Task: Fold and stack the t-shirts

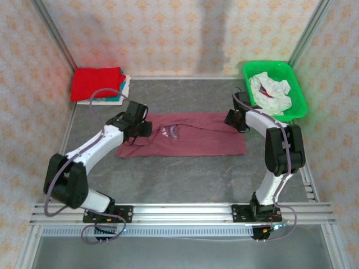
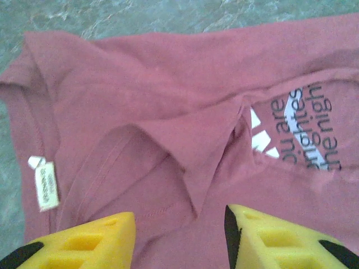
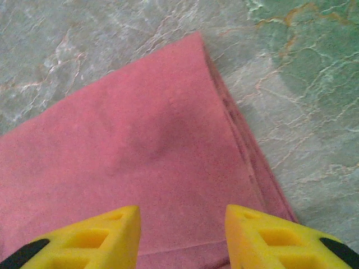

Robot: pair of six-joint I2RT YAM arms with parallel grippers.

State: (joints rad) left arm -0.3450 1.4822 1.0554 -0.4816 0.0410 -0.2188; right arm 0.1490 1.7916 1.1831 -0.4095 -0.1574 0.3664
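A maroon t-shirt (image 1: 190,140) lies folded into a long strip across the middle of the table, its white print (image 1: 171,131) showing near the left end. My left gripper (image 1: 145,128) hovers over that left end. In the left wrist view it (image 2: 179,224) is open above a folded flap of maroon cloth (image 2: 140,84), next to the print (image 2: 303,126), with nothing between the fingers. My right gripper (image 1: 233,119) is at the shirt's far right corner. It (image 3: 182,224) stands open over the flat cloth (image 3: 140,151) near its edge. A folded red t-shirt (image 1: 96,83) tops a teal and white stack at the back left.
A green basket (image 1: 300,92) at the back right holds a crumpled white t-shirt (image 1: 270,91). Patterned walls with metal frame rails close in the table on three sides. Bare grey tabletop (image 1: 185,179) lies between the maroon shirt and the arm bases. A white care label (image 2: 47,185) sits by the collar.
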